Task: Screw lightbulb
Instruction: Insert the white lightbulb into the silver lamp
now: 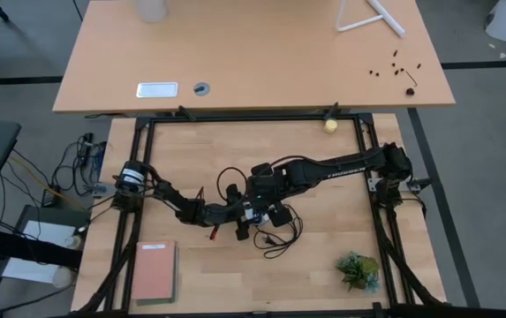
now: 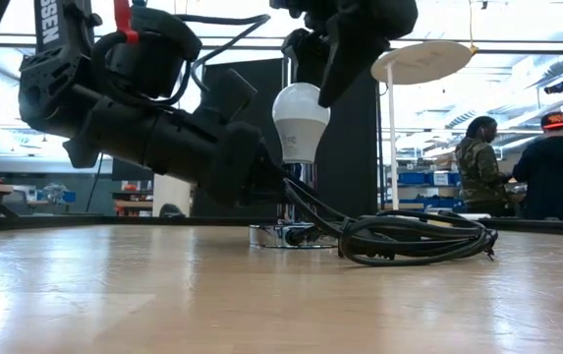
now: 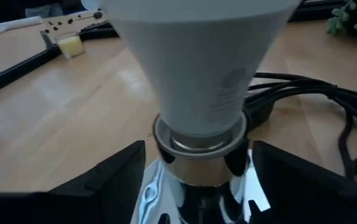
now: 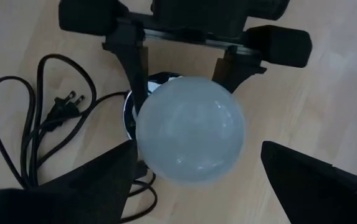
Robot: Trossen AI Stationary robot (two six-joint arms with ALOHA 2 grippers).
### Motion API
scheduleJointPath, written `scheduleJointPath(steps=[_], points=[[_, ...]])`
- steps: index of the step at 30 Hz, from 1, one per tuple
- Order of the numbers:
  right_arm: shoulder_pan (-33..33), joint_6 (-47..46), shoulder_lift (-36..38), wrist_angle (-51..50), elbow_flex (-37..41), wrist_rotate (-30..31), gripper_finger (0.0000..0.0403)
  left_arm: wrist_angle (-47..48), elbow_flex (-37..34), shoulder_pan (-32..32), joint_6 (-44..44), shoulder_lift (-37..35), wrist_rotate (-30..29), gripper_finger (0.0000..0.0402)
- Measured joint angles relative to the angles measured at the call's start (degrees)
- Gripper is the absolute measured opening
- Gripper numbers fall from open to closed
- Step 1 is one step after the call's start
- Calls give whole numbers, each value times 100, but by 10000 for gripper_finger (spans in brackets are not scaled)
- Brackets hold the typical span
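Standing upright in its socket point(image 3: 194, 180), the lightbulb point(image 2: 299, 120) sits directly beneath the right gripper point(image 4: 197, 174), whose jaws gape empty; the left gripper point(image 3: 197, 165), jaws also apart, flanks the socket from nine o'clock.

You can read white capitals ending in "SEN" on the dark robot arm casing point(image 2: 55, 25) in the low view. Faint grey print on the white frosted lightbulb point(image 3: 228, 93) neck is too blurred to read.

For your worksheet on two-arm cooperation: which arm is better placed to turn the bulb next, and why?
The right. Its pincer sits directly above the lightbulb, fingers open either side of the dome. The left pincer straddles the silver socket below, suited to steadying it.
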State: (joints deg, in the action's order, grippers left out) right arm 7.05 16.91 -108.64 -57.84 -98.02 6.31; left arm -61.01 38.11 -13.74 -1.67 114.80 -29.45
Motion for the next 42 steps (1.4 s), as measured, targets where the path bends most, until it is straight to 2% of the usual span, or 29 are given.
scheduleJointPath(steps=[8,14,22,33,42], points=[[0,-20,-1,39,0,2,348,50,0,0,0,0,-5,221],[15,-20,0,99,0,2,348,43,0,2,-7,0,-41,194],[151,115,0,238,0,356,350,30,-1,22,-32,0,-72,190],[151,130,-6,234,0,123,352,11,-2,22,-101,0,-67,189],[149,428,-195,297,0,-11,397,25,-2,22,-152,0,-27,188]])
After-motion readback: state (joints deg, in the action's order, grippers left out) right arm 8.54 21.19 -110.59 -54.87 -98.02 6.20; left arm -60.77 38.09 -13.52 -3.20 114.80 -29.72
